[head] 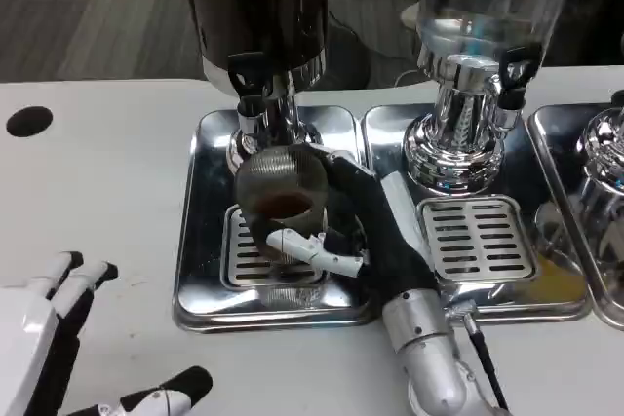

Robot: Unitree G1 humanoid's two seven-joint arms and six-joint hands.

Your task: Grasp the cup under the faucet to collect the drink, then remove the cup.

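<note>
A clear ribbed cup (281, 185) with a little dark drink in it stands over the grate of the left drip tray (210, 231), below the black faucet (250, 80) of the dark drink dispenser (258, 7). My right hand (356, 226) wraps around the cup from the right, its thumb crossing the cup's front. Down at the lower left, above the bare table, my left hand (58, 333) holds nothing, with its fingers spread.
A second dispenser (483, 7) with a clear tank stands on its own drip tray (478, 241) to the right. A third tray (585, 231) with a metal dispenser base sits at the right edge. A black hole (28, 121) marks the table's left side.
</note>
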